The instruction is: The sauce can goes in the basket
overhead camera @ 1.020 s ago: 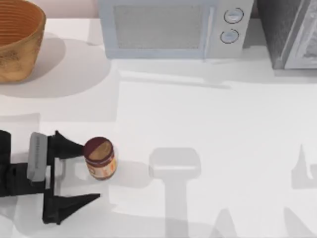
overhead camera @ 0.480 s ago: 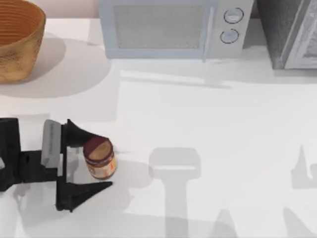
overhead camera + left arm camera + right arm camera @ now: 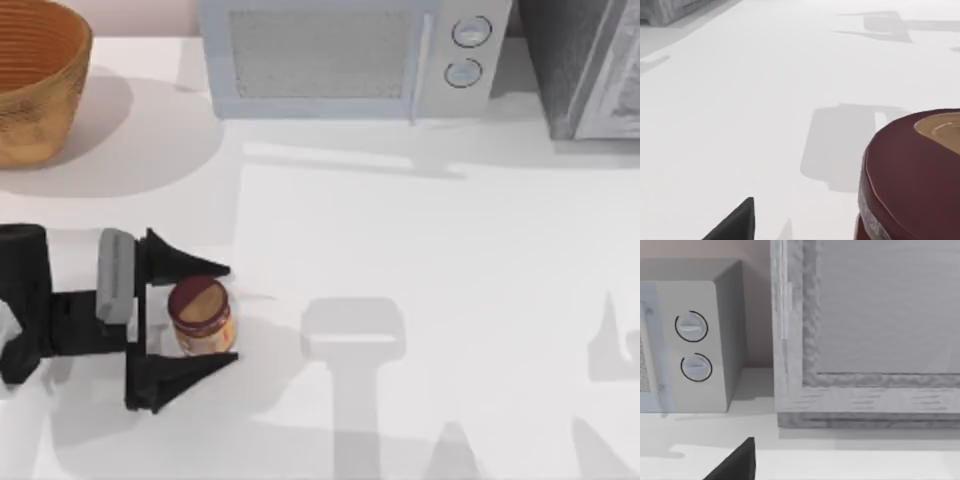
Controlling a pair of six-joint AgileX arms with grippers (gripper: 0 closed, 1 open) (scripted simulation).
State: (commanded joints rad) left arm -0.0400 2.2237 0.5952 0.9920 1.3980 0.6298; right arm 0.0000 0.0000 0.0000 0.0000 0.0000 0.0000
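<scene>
The sauce can (image 3: 203, 317) stands upright at the table's front left, with a maroon top and an orange label. My left gripper (image 3: 230, 314) is open and straddles it, one black finger on the far side and one on the near side, neither visibly touching it. In the left wrist view the can's maroon top (image 3: 915, 175) is very close, with one dark fingertip (image 3: 737, 225) beside it. The wicker basket (image 3: 35, 85) sits at the back left corner, well away from the can. My right gripper (image 3: 737, 465) is parked, facing the back right of the table.
A pale microwave (image 3: 345, 55) with two dials stands along the back edge, also seen as the microwave (image 3: 690, 340) in the right wrist view. A grey textured box (image 3: 590, 65) fills the back right corner. White tabletop stretches between the can and the basket.
My left gripper has slid to the right and slightly toward the back, so its open fingers now flank the can. The can has not moved.
</scene>
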